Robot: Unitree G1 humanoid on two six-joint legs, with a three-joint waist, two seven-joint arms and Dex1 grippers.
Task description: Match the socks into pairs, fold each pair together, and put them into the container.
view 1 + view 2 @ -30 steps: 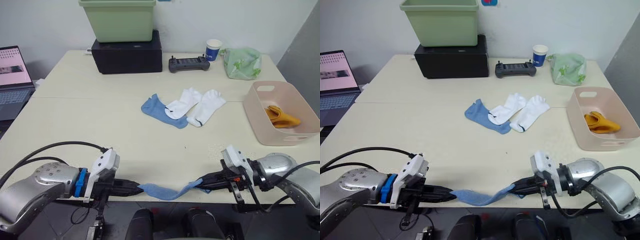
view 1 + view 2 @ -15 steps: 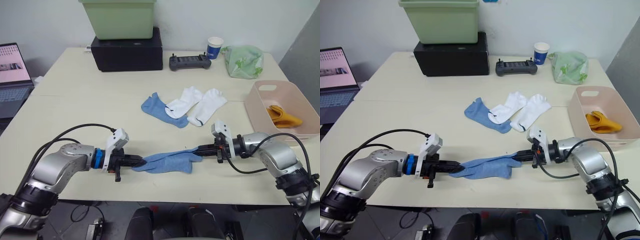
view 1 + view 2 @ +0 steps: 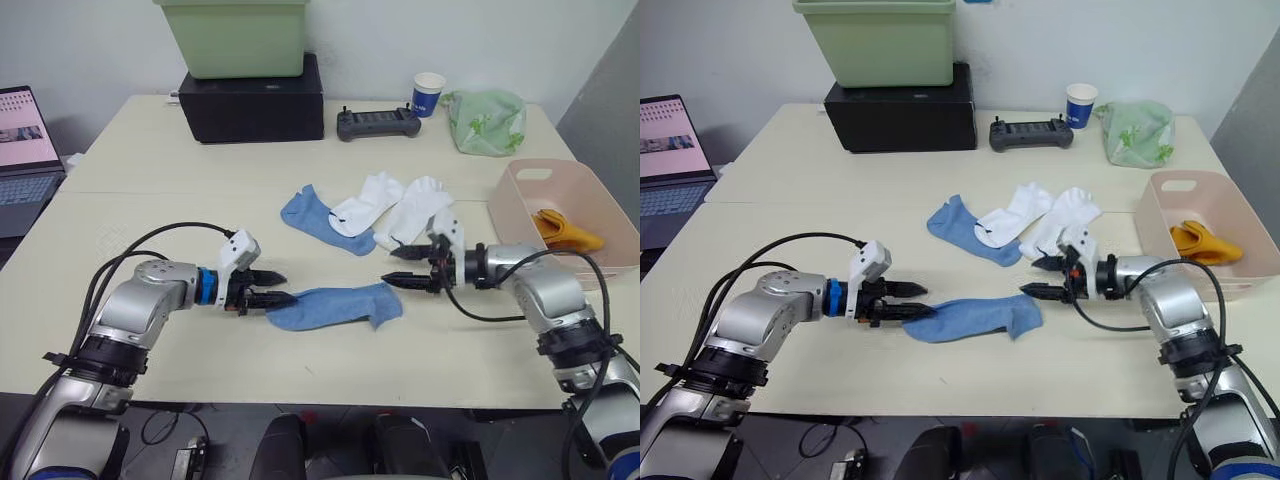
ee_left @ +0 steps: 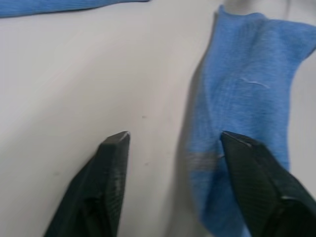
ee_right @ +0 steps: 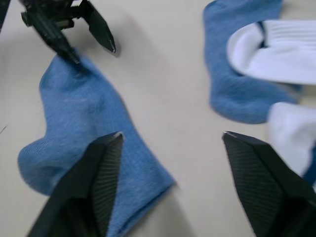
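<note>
Since the earlier frames, the light blue sock (image 3: 333, 306) has been carried from the near edge further onto the tabletop (image 3: 200, 215) and released; it is now laid flat between the two hands. The left hand (image 3: 272, 288) is seen with its fingers spread apart, one fingertip at the sock's near end, nothing gripped. The right hand (image 3: 398, 266) is likewise opened wide and empty, held just beyond the sock's other end.

A second light blue sock (image 3: 318, 220) is found further back, partly overlapped by one of two white socks (image 3: 395, 208) lying side by side. The container (image 3: 520, 235) is placed at the right edge, and mustard-orange socks (image 3: 562, 230) are seen inside it. At the far side a green bin (image 3: 232, 37) is stacked on a black box (image 3: 252, 102).
</note>
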